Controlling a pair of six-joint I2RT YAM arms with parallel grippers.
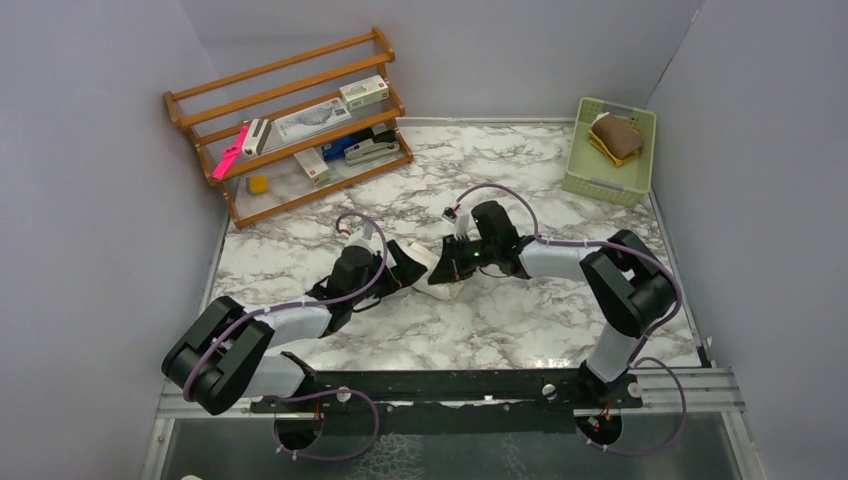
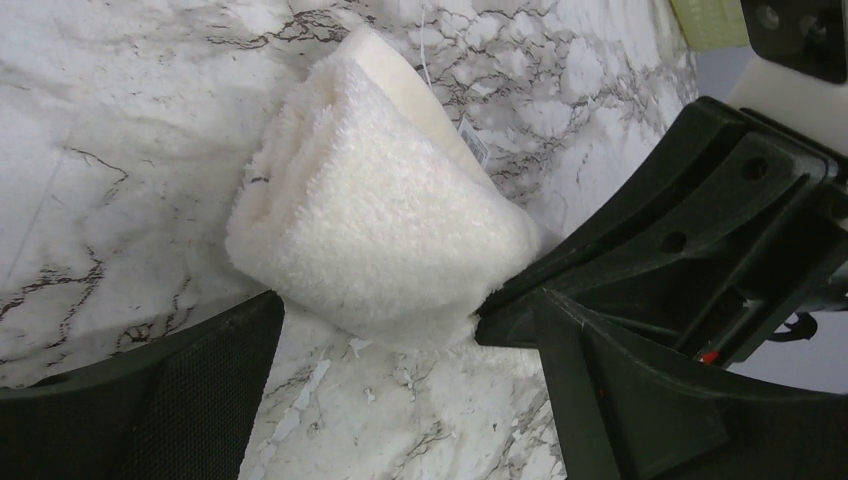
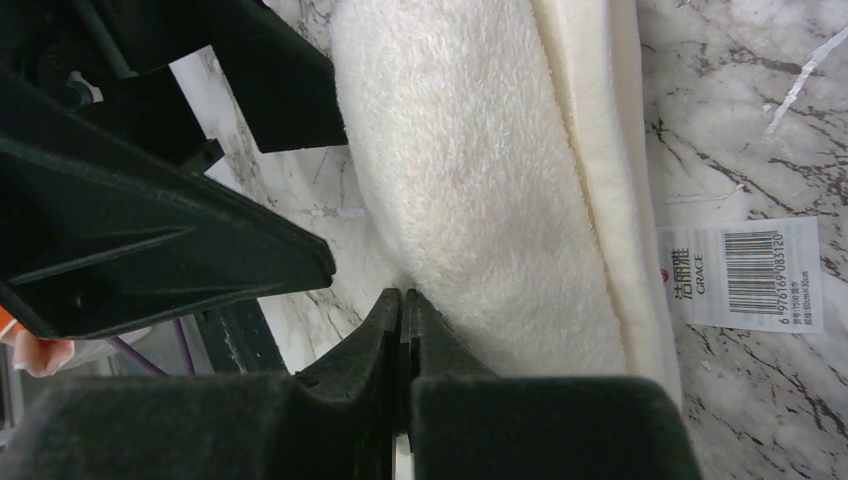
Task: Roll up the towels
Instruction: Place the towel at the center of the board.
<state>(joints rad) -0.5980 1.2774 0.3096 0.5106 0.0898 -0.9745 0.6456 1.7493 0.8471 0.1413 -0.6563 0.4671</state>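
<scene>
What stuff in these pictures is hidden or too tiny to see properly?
- Top view: the left hand and right hand cover most of the cream towel.
- Top view: the yellow towel in the basket is too small to show how it is rolled.
- Top view: the boxes on the shelf are too small to read.
- Right wrist view: the right hand is shut against the cream towel; its fingers hide whether it pinches cloth.

Grey walls (image 1: pixel 80 200) enclose a marble tabletop (image 1: pixel 500 330) with a wooden rack (image 1: pixel 295 135).
</scene>
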